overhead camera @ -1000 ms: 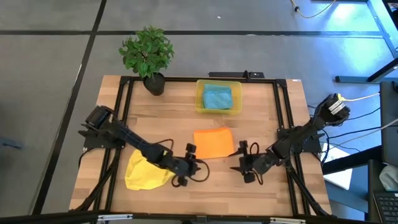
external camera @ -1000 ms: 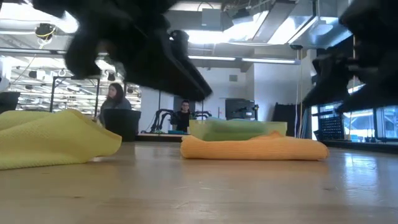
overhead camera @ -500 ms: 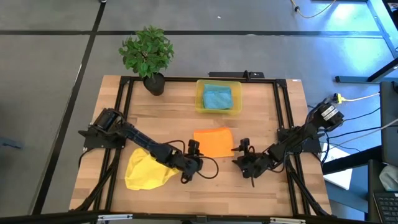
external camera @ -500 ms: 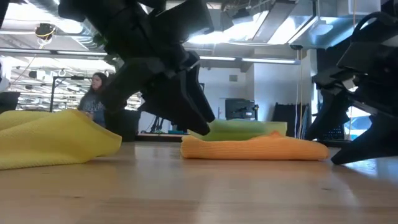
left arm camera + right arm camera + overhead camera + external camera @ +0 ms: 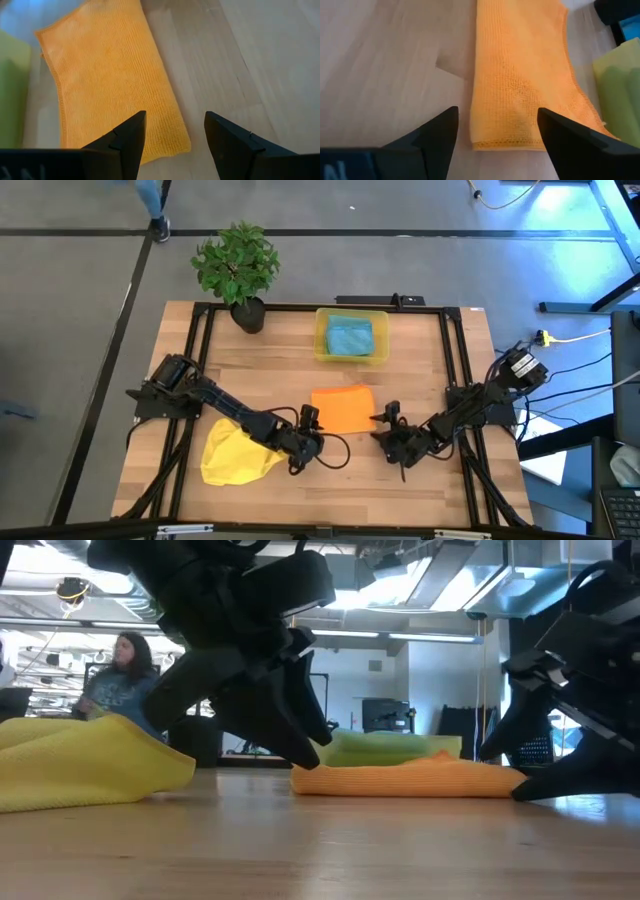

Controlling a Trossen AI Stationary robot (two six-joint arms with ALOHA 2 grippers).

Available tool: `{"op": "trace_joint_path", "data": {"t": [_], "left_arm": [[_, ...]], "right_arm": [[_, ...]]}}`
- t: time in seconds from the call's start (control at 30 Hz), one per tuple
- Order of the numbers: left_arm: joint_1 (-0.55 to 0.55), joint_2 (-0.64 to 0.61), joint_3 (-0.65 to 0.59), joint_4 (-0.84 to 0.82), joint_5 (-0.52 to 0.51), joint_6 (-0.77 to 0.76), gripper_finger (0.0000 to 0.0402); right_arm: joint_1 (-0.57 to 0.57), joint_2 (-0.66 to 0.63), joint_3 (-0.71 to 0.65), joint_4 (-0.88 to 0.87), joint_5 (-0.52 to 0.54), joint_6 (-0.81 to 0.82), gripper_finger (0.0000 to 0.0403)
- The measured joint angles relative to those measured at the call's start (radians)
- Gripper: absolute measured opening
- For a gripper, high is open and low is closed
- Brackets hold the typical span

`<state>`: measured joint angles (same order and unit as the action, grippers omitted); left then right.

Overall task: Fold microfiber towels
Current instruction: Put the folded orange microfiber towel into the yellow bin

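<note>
A folded orange towel (image 5: 343, 408) lies flat at mid-table, also seen in the low view (image 5: 410, 778). My left gripper (image 5: 312, 422) stands open at its near left corner (image 5: 175, 145), fingers low over the table on either side of that corner. At the towel's near right corner (image 5: 477, 144), my right gripper (image 5: 386, 420) is open too, with the towel's near edge between its fingers. A crumpled yellow towel (image 5: 235, 455) lies by the left arm. A teal-blue towel (image 5: 349, 335) rests in the yellow bin (image 5: 323, 348).
A potted plant (image 5: 238, 270) stands at the table's far left corner. The yellow bin sits at the far middle. Bare wood lies along the near edge (image 5: 340, 495) and right of the bin. A person (image 5: 118, 670) is in the room behind.
Both grippers have sunk toward the table and tipped further down. The left one has closed in on the orange towel's near left corner, the right one on its near right corner. The towels have stayed where they were.
</note>
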<state>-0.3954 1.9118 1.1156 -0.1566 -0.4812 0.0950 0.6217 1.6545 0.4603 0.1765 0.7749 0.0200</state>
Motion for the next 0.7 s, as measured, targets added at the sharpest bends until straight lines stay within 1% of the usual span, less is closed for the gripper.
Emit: {"op": "trace_joint_path", "data": {"t": [0.1,0.23,0.43,0.6,0.7], "left_arm": [[0.0,0.0,0.0,0.0,-0.001,0.017,0.0194],[0.001,0.0,0.0,0.0,-0.007,0.017,0.0194],[0.001,0.0,-0.001,0.0,-0.027,0.015,0.0193],[0.001,0.0,-0.001,0.0,-0.027,0.015,0.0194],[-0.001,0.0,-0.001,0.0,-0.027,0.018,0.0194]], "right_arm": [[-0.007,0.007,0.001,0.001,0.004,-0.007,0.0255],[-0.034,0.008,0.001,0.0,-0.018,0.001,0.0216],[-0.067,0.009,0.0,0.004,-0.088,-0.003,0.0131],[-0.068,0.01,-0.004,0.027,-0.091,0.001,0.0055],[-0.072,-0.003,-0.006,0.034,-0.096,0.061,0.0015]]}}
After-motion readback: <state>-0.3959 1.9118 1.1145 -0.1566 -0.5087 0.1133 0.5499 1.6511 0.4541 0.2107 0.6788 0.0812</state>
